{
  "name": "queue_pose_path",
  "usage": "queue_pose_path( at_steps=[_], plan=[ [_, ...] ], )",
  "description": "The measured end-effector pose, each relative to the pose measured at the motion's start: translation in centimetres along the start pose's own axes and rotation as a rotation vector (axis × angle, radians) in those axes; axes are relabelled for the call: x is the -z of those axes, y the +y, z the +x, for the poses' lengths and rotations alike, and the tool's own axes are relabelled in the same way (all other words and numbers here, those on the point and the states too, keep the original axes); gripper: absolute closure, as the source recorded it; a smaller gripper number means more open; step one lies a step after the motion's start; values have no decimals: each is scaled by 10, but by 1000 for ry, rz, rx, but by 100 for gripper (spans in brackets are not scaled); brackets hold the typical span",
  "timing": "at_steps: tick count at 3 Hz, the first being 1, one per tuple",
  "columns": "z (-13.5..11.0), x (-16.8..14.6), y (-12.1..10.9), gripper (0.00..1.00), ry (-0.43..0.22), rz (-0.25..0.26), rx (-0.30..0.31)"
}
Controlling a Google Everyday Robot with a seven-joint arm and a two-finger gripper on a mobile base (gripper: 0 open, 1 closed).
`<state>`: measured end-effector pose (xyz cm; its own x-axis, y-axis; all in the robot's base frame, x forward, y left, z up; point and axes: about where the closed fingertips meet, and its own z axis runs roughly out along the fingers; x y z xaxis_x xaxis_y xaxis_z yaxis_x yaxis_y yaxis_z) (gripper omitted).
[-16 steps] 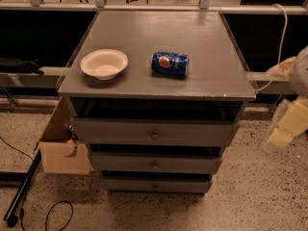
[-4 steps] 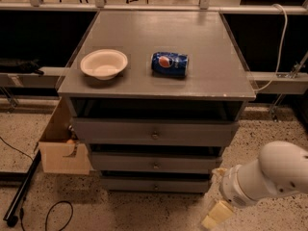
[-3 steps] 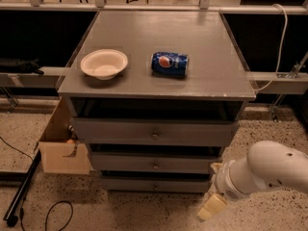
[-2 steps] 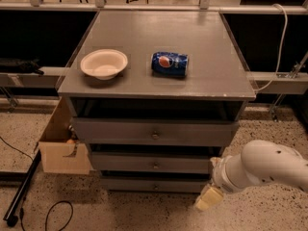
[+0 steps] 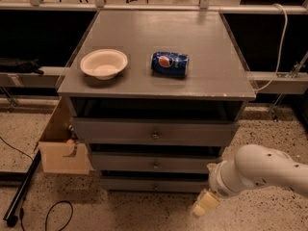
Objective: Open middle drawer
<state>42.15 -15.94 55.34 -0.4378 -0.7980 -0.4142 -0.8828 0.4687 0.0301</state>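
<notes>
The grey cabinet [image 5: 159, 37] has three drawers stacked below its top. The middle drawer [image 5: 125, 161] is closed, with its small round knob [image 5: 155, 165] in the centre. The top drawer [image 5: 115, 130] sits above it and the lowest drawer [image 5: 125, 184] below it; both look closed too. My gripper [image 5: 204, 204], with cream-coloured fingers on a white arm [image 5: 260, 172], is low at the right, in front of the cabinet's lower right corner. It is below and right of the middle drawer's knob and not touching it.
A white bowl [image 5: 103, 64] and a blue soda can [image 5: 169, 63] lying on its side sit on the cabinet top. A cardboard box [image 5: 60, 148] stands against the cabinet's left side. A black pole [image 5: 21, 191] and a cable [image 5: 53, 211] lie on the speckled floor at the left.
My arm has come down from the upper right to the lower right and then moved left, bringing the gripper closer to the cabinet's lower right corner. The drawers have not moved.
</notes>
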Motion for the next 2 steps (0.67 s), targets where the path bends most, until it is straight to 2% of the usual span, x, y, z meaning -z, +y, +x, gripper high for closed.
queue_pose_path(
  at_steps=[1, 2],
  plan=[
    [5, -28, 2, 0, 31, -41, -2],
    [7, -50, -2, 0, 47, -56, 4]
  ],
)
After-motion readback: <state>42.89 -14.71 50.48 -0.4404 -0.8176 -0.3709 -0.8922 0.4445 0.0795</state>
